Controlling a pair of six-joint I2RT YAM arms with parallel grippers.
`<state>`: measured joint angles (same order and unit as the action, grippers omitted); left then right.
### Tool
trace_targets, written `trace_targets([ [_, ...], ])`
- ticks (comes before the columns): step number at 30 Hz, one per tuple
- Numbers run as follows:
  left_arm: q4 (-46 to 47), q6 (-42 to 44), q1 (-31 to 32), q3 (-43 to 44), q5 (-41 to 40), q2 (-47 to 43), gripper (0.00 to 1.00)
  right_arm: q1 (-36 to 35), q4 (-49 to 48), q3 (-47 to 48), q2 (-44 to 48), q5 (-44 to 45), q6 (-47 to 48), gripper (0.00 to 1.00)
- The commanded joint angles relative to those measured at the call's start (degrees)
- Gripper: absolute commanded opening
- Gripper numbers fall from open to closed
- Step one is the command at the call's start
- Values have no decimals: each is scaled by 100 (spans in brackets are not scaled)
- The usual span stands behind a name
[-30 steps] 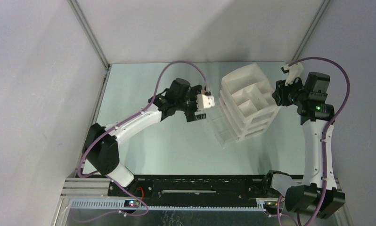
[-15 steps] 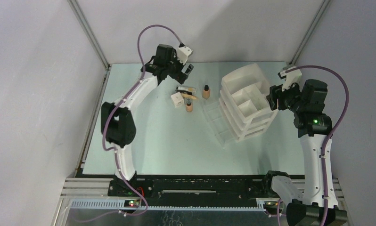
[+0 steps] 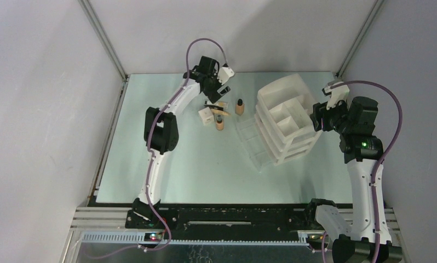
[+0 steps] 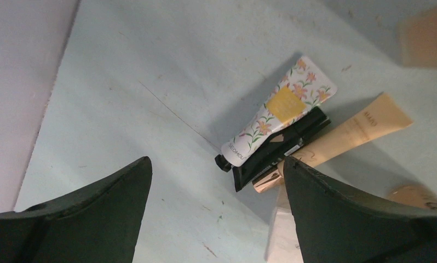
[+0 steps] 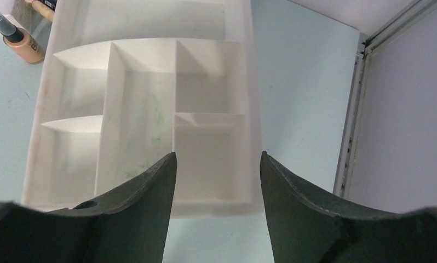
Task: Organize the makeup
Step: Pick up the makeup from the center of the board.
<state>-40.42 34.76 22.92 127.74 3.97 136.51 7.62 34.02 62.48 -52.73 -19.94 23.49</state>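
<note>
Beige, black and floral-printed tubes are the items under the left arm.

Left gripper (image 4: 216, 164): jaws wide apart, nothing between them, hovering above the table (image 4: 123, 82) with no contact seen. Beneath it a floral tube (image 4: 276, 118), a black tube (image 4: 282, 148) and a beige tube (image 4: 348, 134) lie side by side and touching, all slanted the same way. A white box (image 3: 206, 114) sits at 7 o'clock of that bundle. One capped bottle (image 3: 240, 106) stands at 3 o'clock of it and a second bottle (image 3: 220, 123) at 6 o'clock. The whole cluster lies at 9 o'clock of the white organizer (image 3: 287, 118), apart from it and not stowed.

Right gripper (image 5: 217, 156): jaws apart, empty, poised over the organizer's top tray near its 3 o'clock edge. The compartments in view hold nothing; faint green smudging noted on one floor.

Assessment: sorting is at its outset. The step in hand appears to be the left arm's approach for a first pick, most likely the floral tube, which lies outermost.

The next move calls for a descent with the jaws set across the tube's narrow width, clear of the black tube. Risk: the tubes lie flat and pressed together, so one pinch may catch two.
</note>
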Motion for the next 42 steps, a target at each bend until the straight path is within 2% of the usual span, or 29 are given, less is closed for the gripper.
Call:
trace_targets([
  [1,-178,874,23,444,1,76,93,-32,-232,-16,71,65,51,65],
  [10,-588,1628,89,745,315,455,93,-29,-253,-93,46,105,99,64],
  [42,-610,3641,211,790,-280,976,81,20,-229,-149,26,102,152,60],
])
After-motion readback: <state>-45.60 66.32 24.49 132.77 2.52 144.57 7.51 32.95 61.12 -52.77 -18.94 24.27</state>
